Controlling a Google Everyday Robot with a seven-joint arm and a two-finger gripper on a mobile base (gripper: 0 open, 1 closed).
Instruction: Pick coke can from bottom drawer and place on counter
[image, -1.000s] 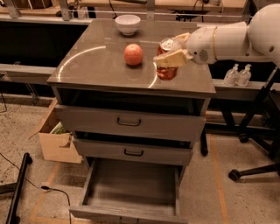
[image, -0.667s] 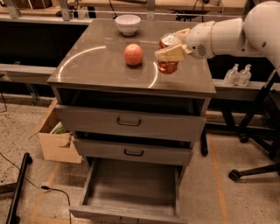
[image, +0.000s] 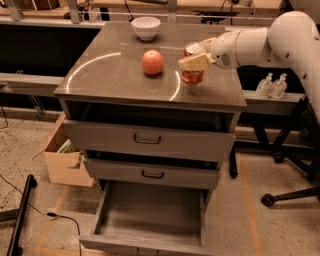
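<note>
The red coke can (image: 192, 75) with a silver top is upright at the right side of the counter (image: 110, 75), its base at or just above the glossy top. My gripper (image: 194, 60) reaches in from the right on a white arm and is opening around the coke can, one tan finger across its front. The bottom drawer (image: 150, 212) is pulled open below, its grey floor bare.
An orange-red apple (image: 152, 62) sits mid-counter, left of the can. A white bowl (image: 146, 27) stands at the back. A cardboard box (image: 62, 160) is left of the cabinet, two bottles (image: 271, 85) on a ledge to the right, a chair base (image: 287, 192) on the floor.
The gripper with the coke can has shifted slightly toward the back of the counter and stays over its right side. The drawers and apple have not moved.
</note>
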